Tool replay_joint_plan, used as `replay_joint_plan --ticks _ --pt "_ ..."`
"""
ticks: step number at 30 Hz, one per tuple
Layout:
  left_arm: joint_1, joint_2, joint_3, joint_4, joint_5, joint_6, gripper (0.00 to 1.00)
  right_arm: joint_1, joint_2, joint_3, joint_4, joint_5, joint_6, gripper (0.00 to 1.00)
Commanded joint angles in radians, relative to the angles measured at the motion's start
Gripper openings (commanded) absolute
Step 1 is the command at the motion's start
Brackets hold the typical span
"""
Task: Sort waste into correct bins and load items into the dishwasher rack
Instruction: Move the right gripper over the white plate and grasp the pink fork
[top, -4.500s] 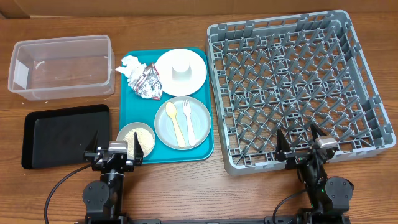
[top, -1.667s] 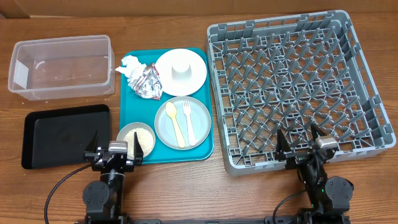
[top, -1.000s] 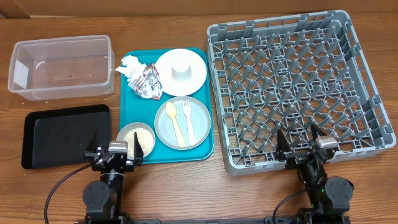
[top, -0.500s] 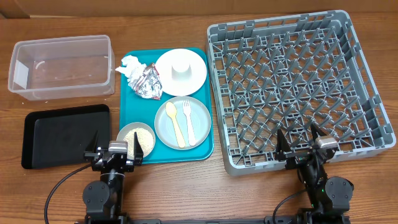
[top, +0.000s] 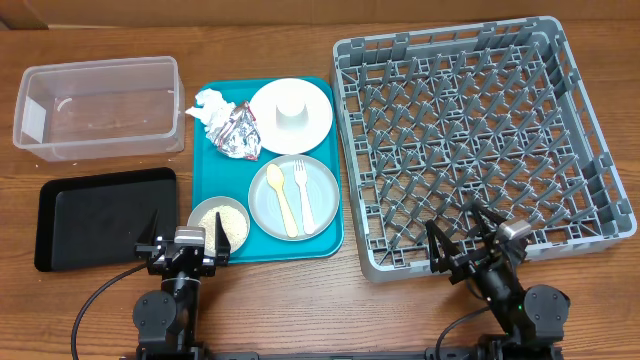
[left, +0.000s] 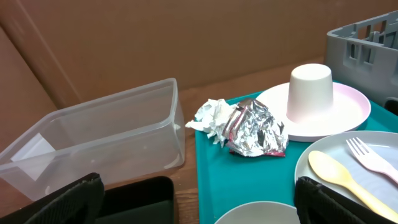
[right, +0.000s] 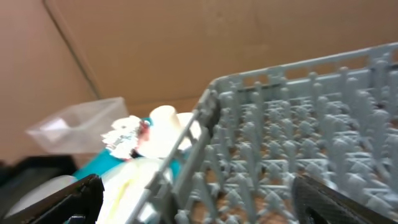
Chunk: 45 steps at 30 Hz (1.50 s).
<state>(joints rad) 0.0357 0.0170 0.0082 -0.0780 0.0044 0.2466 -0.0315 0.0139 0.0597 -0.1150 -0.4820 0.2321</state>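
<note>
The teal tray (top: 225, 170) holds the crumpled white napkin (top: 208, 104), the silver foil wrapper (top: 236, 133), a white plate (top: 315, 112) with the upturned white cup (top: 291, 108), a grey-blue plate (top: 320, 195) with the yellow spoon (top: 281, 198) and white fork (top: 304, 193), and a bowl of rice grains (top: 219, 220). The clear tub (top: 98, 105) and black tray (top: 100, 215) lie left. The grey rack (top: 480, 140) is right. My left gripper (top: 183, 243) is open near the bowl. My right gripper (top: 462, 235) is open at the rack's near edge, turned left.
In the left wrist view the napkin (left: 211, 116), foil (left: 258, 129), cup (left: 310, 92) and tub (left: 93, 146) lie ahead. The right wrist view is blurred, showing the rack (right: 298, 149). A brown cardboard wall stands behind the table.
My right arm has swung its gripper leftward along the rack's near edge; its view is now motion-blurred. The left arm and all objects have not moved.
</note>
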Motion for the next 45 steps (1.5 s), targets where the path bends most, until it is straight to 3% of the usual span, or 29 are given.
replay_joint_plan --ticks 1,9,20,23,26,28,34,37,39,45 --pt "0.01 -0.005 -0.002 0.0 0.004 0.008 1.0 -0.002 0.008 0.152 -0.009 -0.067 0.087 1.0" --pt "0.01 -0.005 -0.002 0.0 0.004 0.008 1.0 -0.002 0.295 0.599 -0.279 -0.059 0.087 1.0" --pt "0.01 -0.005 -0.002 0.0 0.004 0.008 1.0 0.026 1.047 1.298 -0.984 -0.061 0.026 1.0" --pt "0.01 -0.005 -0.002 0.0 0.004 0.008 1.0 0.026 1.208 1.38 -1.013 -0.126 0.04 1.0" --pt "0.01 -0.005 -0.002 0.0 0.004 0.008 1.0 0.03 1.326 1.405 -0.955 -0.348 -0.053 1.0" --pt "0.01 -0.005 -0.002 0.0 0.004 0.008 1.0 0.056 1.375 1.415 -0.934 -0.354 -0.054 1.0" --pt "0.01 -0.005 -0.002 0.0 0.004 0.008 1.0 0.339 1.43 1.433 -0.926 0.0 -0.021 1.0" --pt "0.01 -0.005 -0.002 0.0 0.004 0.008 1.0 0.546 1.45 1.433 -0.929 0.342 0.069 1.0" --pt "0.01 -0.005 -0.002 0.0 0.004 0.008 1.0 0.642 1.472 1.432 -0.911 0.466 0.124 1.0" --pt "0.01 -0.005 -0.002 0.0 0.004 0.008 1.0 0.832 1.596 1.432 -0.72 0.509 0.136 1.0"
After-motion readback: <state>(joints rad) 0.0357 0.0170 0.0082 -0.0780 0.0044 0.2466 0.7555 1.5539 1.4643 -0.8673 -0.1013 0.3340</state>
